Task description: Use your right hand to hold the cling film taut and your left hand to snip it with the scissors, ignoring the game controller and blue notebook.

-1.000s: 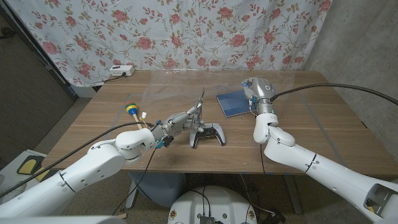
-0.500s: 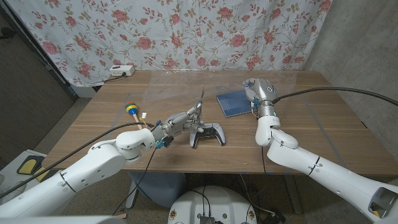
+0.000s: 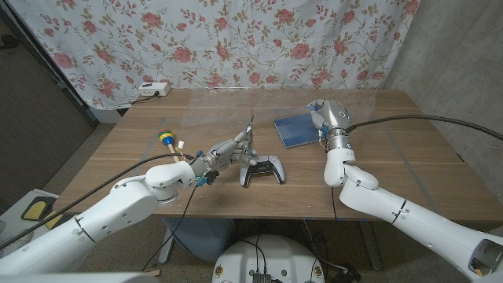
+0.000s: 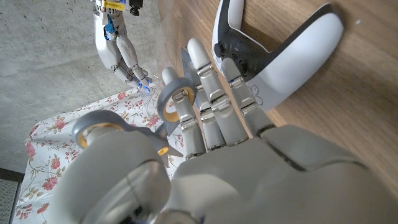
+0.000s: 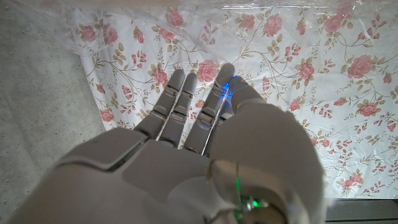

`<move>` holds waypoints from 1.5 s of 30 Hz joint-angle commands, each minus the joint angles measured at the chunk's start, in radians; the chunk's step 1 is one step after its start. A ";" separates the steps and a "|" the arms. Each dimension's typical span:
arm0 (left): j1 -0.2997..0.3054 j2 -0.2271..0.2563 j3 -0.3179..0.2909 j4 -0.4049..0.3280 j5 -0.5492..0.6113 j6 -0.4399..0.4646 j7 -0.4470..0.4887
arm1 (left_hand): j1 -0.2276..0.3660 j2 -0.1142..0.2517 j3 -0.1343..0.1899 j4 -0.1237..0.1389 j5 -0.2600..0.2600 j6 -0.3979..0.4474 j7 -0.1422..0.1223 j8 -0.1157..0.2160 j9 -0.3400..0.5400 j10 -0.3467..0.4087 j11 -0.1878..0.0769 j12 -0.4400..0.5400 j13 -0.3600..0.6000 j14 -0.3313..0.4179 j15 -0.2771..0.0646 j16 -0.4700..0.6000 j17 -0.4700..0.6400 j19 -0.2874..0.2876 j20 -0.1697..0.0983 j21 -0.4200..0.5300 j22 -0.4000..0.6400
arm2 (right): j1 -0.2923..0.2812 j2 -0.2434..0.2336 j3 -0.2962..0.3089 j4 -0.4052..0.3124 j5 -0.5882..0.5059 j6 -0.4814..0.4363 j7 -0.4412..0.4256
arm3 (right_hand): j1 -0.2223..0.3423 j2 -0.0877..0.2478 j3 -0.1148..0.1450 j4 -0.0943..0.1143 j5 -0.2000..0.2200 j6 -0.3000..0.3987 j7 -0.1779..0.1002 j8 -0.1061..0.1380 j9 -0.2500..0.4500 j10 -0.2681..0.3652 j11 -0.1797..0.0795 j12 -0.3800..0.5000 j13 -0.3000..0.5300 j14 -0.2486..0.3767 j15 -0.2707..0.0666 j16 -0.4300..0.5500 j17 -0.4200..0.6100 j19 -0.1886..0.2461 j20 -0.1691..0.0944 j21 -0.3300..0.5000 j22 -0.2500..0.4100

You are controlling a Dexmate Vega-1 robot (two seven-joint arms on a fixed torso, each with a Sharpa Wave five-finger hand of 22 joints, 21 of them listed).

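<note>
Wooden table, rectangular, before a flowered curtain.

Left hand: near the table's front edge, left of centre, holding grey-handled metal scissors with fingers through the loops; blades point up and away toward the far edge. In the left wrist view the fingers lie close together along the handles, one through a grey loop. Position much as a second ago.

Right hand: raised over the right half of the table, above the notebook's right edge. It has drifted slightly rightward and nearer over the last second. In the right wrist view the fingers are extended, held close together, pointing at the curtain.

Clear cling film: a thin transparent sheet, faint as a creased band in the right wrist view; it probably stretches across the far part of the table, but whether the right hand actually pinches it cannot be told.

White game controller: on the table, just right of the left hand. Blue notebook: flat, right of centre. Both to be ignored.

Judgement: the small rightward shift suggests tension being taken up; the scissors are not yet at the film, so the cut is pending.
</note>
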 commanded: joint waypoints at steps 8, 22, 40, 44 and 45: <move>-0.005 0.001 -0.003 0.000 -0.007 -0.004 -0.013 | -0.023 0.001 -0.017 0.011 0.016 0.005 0.007 -0.009 0.004 0.067 -0.058 0.006 0.003 0.006 0.006 0.003 0.008 0.003 0.008 0.001 0.000 | -0.015 -0.011 0.007 0.010 0.007 0.043 -0.034 | 0.001 0.007 -0.009 -0.001 -0.006 0.011 -0.009 -0.001 0.002 0.000 -0.001 0.002 0.000 0.007 -0.190 -0.005 0.004 -0.008 -0.030 0.010 0.002; -0.008 -0.007 -0.005 0.007 -0.030 -0.003 -0.018 | -0.009 0.018 -0.014 0.011 0.025 0.006 0.006 -0.009 0.007 0.071 -0.057 0.007 0.004 0.010 0.004 0.007 0.012 0.005 0.006 0.001 0.000 | -0.017 -0.015 0.000 0.010 0.003 0.043 -0.039 | 0.005 0.006 -0.012 -0.001 -0.016 0.018 -0.012 -0.002 0.003 0.007 -0.001 0.000 -0.007 0.012 -0.190 -0.009 0.006 -0.008 -0.027 0.023 0.000; -0.034 -0.016 0.005 0.038 -0.049 0.005 -0.043 | 0.005 0.032 -0.015 0.012 0.031 0.012 0.006 -0.009 0.008 0.073 -0.055 0.007 0.007 0.012 0.003 0.009 0.016 0.008 0.004 0.003 0.001 | -0.020 -0.013 -0.001 0.010 0.000 0.052 -0.060 | 0.008 0.006 -0.015 0.001 -0.023 0.018 -0.015 -0.005 0.003 0.004 -0.001 -0.002 -0.008 0.013 -0.190 -0.013 0.010 -0.015 -0.032 0.034 -0.001; -0.038 -0.016 0.006 0.039 -0.050 0.009 -0.045 | 0.012 0.042 -0.011 0.012 0.032 0.011 0.005 -0.010 0.008 0.073 -0.059 0.006 0.006 0.012 0.002 0.010 0.017 0.008 0.004 0.003 0.001 | -0.020 -0.014 -0.002 0.012 -0.001 0.055 -0.062 | 0.008 0.007 -0.016 0.002 -0.025 0.019 -0.014 -0.005 0.004 0.004 -0.001 -0.002 -0.009 0.014 -0.190 -0.013 0.011 -0.017 -0.033 0.037 -0.001; -0.039 -0.016 0.007 0.040 -0.050 0.010 -0.047 | 0.015 0.045 -0.010 0.012 0.033 0.010 0.004 -0.011 0.008 0.073 -0.060 0.007 0.007 0.014 0.002 0.011 0.017 0.009 0.004 0.003 0.001 | -0.019 -0.016 -0.003 0.013 -0.001 0.057 -0.062 | 0.008 0.007 -0.016 0.002 -0.025 0.019 -0.014 -0.005 0.004 0.003 -0.001 -0.002 -0.008 0.014 -0.190 -0.014 0.011 -0.018 -0.033 0.037 -0.001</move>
